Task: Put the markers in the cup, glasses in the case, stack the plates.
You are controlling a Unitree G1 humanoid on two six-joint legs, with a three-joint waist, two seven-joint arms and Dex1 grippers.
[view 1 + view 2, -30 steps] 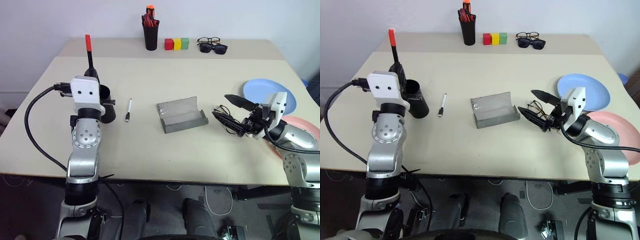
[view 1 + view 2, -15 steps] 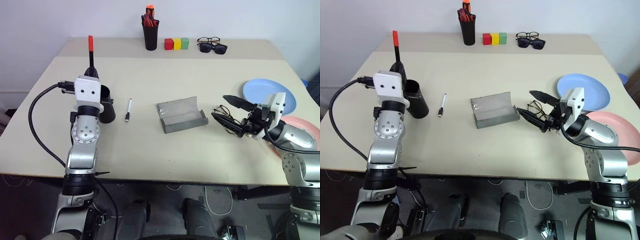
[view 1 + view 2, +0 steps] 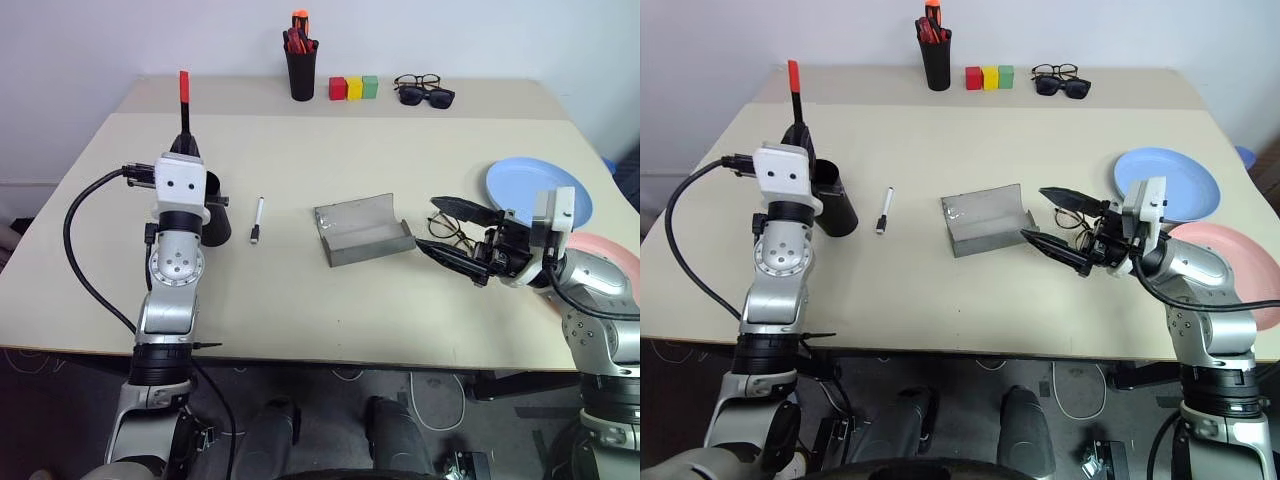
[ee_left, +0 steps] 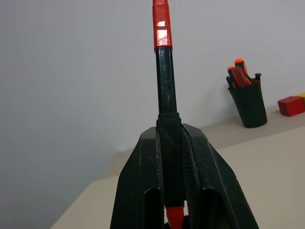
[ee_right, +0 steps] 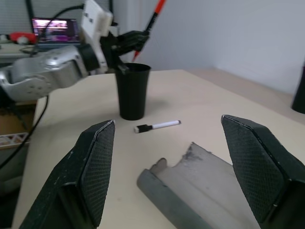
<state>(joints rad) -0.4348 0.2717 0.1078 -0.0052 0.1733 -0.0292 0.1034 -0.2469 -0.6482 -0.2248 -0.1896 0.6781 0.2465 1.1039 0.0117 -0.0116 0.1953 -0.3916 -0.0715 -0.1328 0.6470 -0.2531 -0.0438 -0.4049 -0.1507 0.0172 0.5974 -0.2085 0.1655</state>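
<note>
My left gripper (image 3: 186, 143) is shut on the red marker (image 3: 184, 95), which is held upright over the black cup (image 3: 216, 222); the wrist hides part of the cup. The white marker (image 3: 256, 219) lies on the table to the right of the cup. The grey case (image 3: 363, 231) lies open at the table's middle. The wire-framed glasses (image 3: 446, 227) rest on the table right of the case. My right gripper (image 3: 447, 236) is open, its fingers spread to either side of the glasses; I cannot tell whether they touch. The blue plate (image 3: 523, 183) and pink plate (image 3: 612, 252) lie apart at the right.
At the table's back stand a black pen holder (image 3: 301, 70) with red and orange pens, three coloured blocks (image 3: 354, 88), and sunglasses with another pair of spectacles (image 3: 425, 92). A black cable (image 3: 78, 262) loops off my left wrist.
My right gripper has swung left toward the case, still open, so its fingertips now reach past the glasses. The glasses have not moved. My left gripper still holds the red marker upright.
</note>
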